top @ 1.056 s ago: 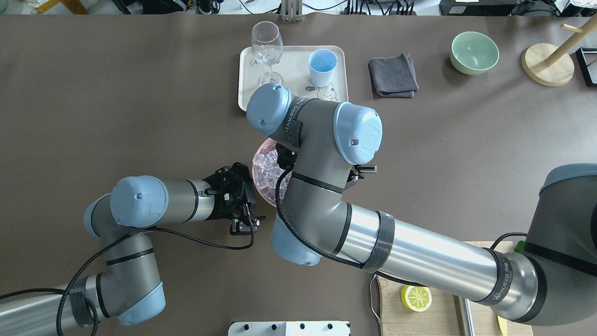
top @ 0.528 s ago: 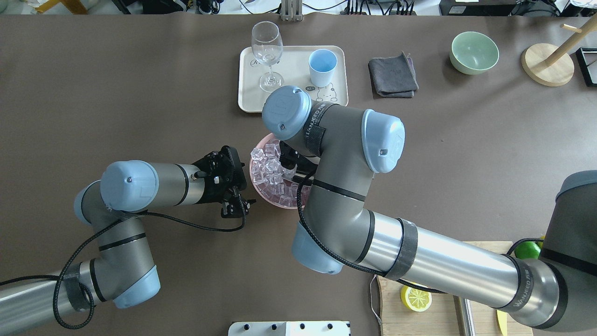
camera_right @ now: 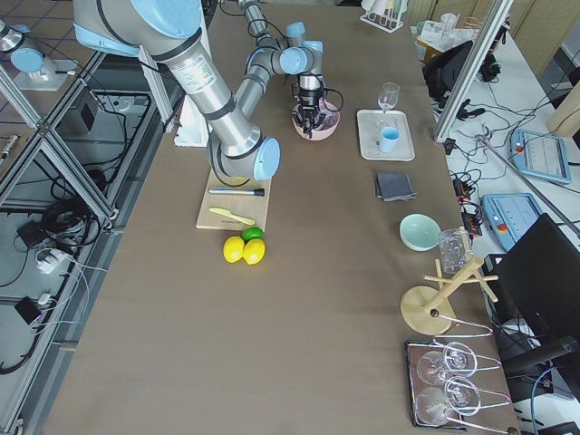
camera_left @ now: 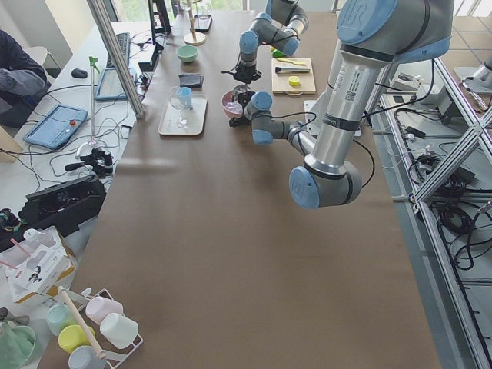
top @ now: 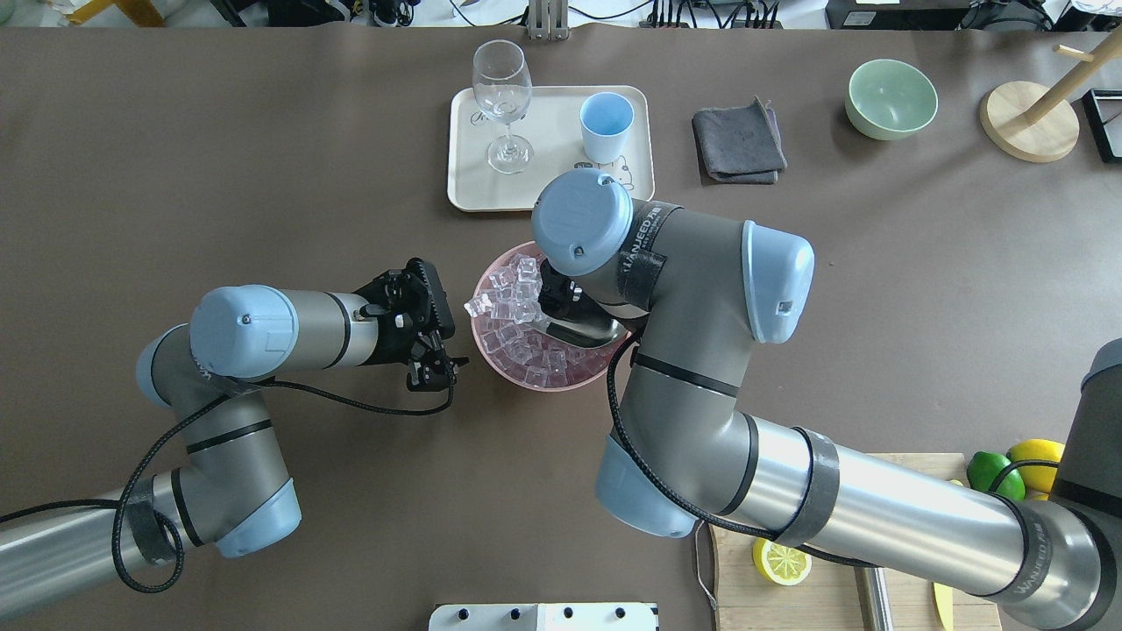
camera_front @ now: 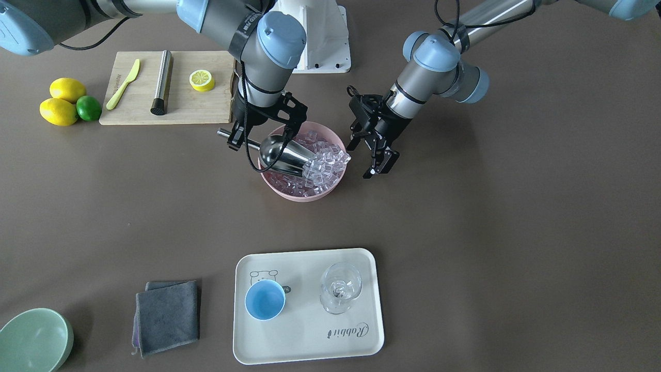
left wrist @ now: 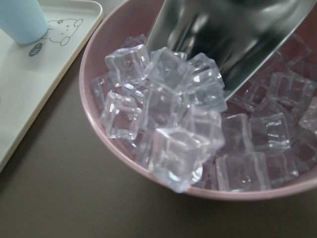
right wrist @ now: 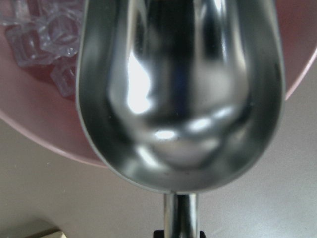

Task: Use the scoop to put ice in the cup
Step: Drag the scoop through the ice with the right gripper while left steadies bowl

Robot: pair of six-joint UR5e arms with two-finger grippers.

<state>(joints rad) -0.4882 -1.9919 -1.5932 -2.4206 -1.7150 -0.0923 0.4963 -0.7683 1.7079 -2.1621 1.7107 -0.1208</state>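
My right gripper (camera_front: 260,141) is shut on the rod handle of the steel scoop (camera_front: 283,153). The scoop lies tilted in the pink bowl (camera_front: 299,195), its mouth against a pile of ice (camera_front: 323,165). In the right wrist view the scoop's trough (right wrist: 168,99) is empty. The ice (left wrist: 163,114) is heaped at the bowl's rim on my left gripper's side. My left gripper (camera_front: 379,165) hangs open and empty just beside the bowl, also in the overhead view (top: 429,372). The light-blue cup (camera_front: 264,299) stands empty on the cream tray (camera_front: 310,330).
A clear stemmed glass (camera_front: 340,287) stands on the tray beside the cup. A cutting board (camera_front: 170,111) holds a steel cylinder (camera_front: 161,82), a half lemon and a yellow knife. Lemons and a lime (camera_front: 89,108), a grey cloth (camera_front: 168,315) and a green bowl (camera_front: 33,338) lie around.
My right arm has swung to the right in the overhead view, turning the scoop a little. My left gripper has moved away from the robot along the bowl's side.
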